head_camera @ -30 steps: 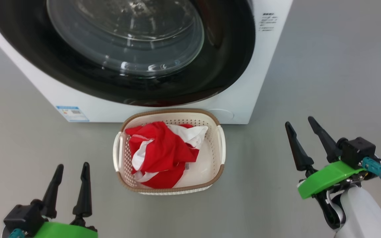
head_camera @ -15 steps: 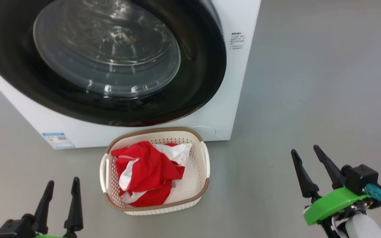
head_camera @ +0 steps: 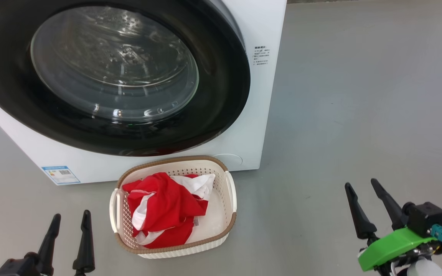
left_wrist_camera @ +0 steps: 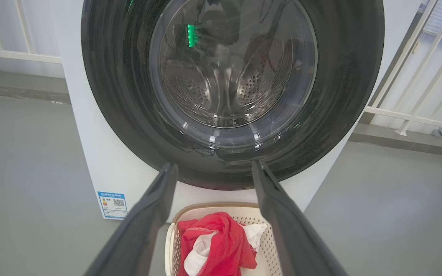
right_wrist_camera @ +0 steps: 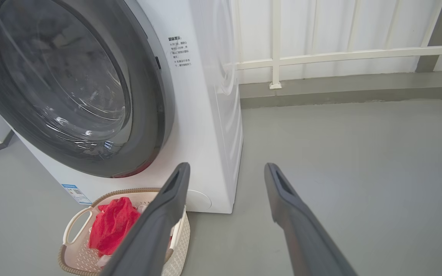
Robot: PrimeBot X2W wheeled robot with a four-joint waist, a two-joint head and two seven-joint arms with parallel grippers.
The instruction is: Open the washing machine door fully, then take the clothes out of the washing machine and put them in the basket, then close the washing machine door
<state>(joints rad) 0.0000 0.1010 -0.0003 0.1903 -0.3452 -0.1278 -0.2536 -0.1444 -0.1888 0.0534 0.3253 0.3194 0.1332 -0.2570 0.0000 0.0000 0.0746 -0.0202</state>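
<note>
The white washing machine [head_camera: 259,96] stands on the grey floor with its black-rimmed glass door [head_camera: 221,76] shut flat against the front. Through the glass the steel drum [left_wrist_camera: 228,88] shows. In front of it sits the cream basket [head_camera: 230,199] with the red and white clothes [head_camera: 167,207] piled inside. My left gripper [head_camera: 70,218] is open at the lower left, short of the basket and holding nothing. My right gripper [head_camera: 361,184] is open at the lower right, well to the right of the basket. The basket [right_wrist_camera: 73,226] and clothes [right_wrist_camera: 111,224] also lie left of the right fingers.
A blue label [head_camera: 60,174] is stuck low on the machine's front left and printed text [head_camera: 261,55] at its right edge. A white railing [right_wrist_camera: 340,55] and wall run behind the machine. Bare grey floor [head_camera: 359,107] spreads to the right.
The head camera has tilted up and turned, so machine and basket sit lower and further left in view. Both grippers stay open and show lower in the picture.
</note>
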